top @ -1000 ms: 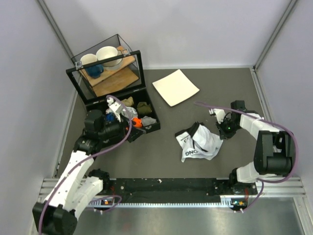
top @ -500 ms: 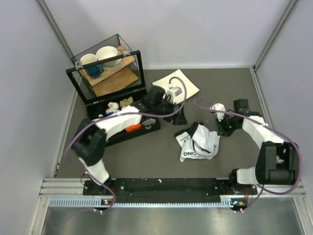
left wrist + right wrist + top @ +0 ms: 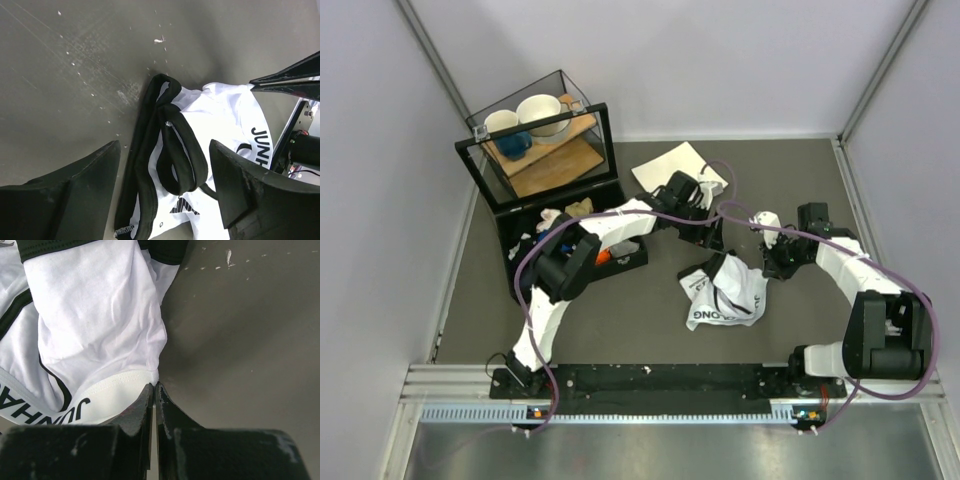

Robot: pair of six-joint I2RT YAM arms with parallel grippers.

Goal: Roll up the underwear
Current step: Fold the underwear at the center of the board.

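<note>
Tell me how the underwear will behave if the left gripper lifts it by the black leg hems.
Likely floppy: the underwear lies crumpled in soft folds, so it should drape and sag. Probably light: its thin fabric tents toward the right gripper. The looped black leg hems may unfold rather than hold shape.

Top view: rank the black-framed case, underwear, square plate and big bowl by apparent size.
1. black-framed case
2. underwear and square plate: similar; the left arm hides part of the plate, so unranked
3. big bowl
</note>
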